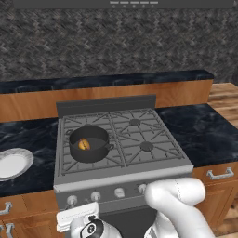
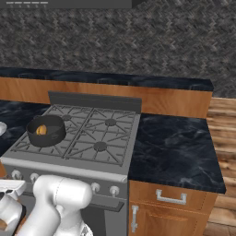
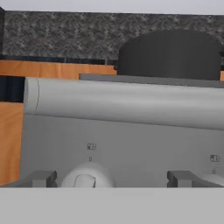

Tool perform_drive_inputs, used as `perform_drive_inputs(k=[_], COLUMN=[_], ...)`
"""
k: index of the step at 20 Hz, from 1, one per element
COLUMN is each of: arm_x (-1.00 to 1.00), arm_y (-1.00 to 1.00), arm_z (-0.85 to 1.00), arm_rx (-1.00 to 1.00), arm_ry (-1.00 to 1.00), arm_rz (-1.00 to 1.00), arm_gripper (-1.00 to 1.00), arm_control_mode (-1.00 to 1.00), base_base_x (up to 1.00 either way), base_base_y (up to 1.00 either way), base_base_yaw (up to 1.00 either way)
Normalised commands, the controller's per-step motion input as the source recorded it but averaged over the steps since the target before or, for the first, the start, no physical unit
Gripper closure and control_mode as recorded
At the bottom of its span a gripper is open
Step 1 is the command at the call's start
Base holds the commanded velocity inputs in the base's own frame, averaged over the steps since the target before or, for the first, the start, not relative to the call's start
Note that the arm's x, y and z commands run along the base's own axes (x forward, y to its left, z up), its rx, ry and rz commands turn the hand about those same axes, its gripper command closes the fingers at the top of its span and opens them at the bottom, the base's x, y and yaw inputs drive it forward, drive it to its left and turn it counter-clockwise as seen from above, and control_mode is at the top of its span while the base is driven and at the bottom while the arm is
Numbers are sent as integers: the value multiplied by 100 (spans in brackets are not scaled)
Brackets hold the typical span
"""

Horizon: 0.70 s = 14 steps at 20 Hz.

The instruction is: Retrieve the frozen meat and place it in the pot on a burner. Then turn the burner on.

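Two dark fingertips (image 3: pixel 43 178) rise at the bottom of the hand view, spread wide with nothing gripped between them; the gripper (image 3: pixel 111 179) faces the stove's flat silver front panel. One rounded silver knob (image 3: pixel 85 178) sits between the tips, nearer the left one, and a second shows partly at the lower right edge. Above the panel, the pot (image 3: pixel 169 54) stands at the upper right of that frame, beyond the jaws.

One round dark grey pot (image 1: pixel 89 143) with low straight walls rests on the front left grate in the left base view, left of centre. One small glossy orange chunk, the frozen meat (image 1: pixel 84 144), lies inside it. Four burners sit under grey grates (image 1: pixel 139 135). One white round plate (image 1: pixel 13 162) lies on the dark marbled counter (image 1: pixel 28 135) at left.
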Motion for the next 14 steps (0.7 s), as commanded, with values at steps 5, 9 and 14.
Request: perform_drive_inputs(k=[5, 9, 14], arm_x=[17, 19, 19], arm_y=[16, 14, 9], arm_z=[-24, -14, -1], arm_rx=[0, 0, 0], arm_ry=[0, 0, 0], arm_rz=[0, 0, 0], arm_gripper=[-100, -100, -100], arm_control_mode=[-100, -100, -100], base_base_x=[0, 0, 0], base_base_y=[0, 0, 0], base_base_yaw=[0, 0, 0])
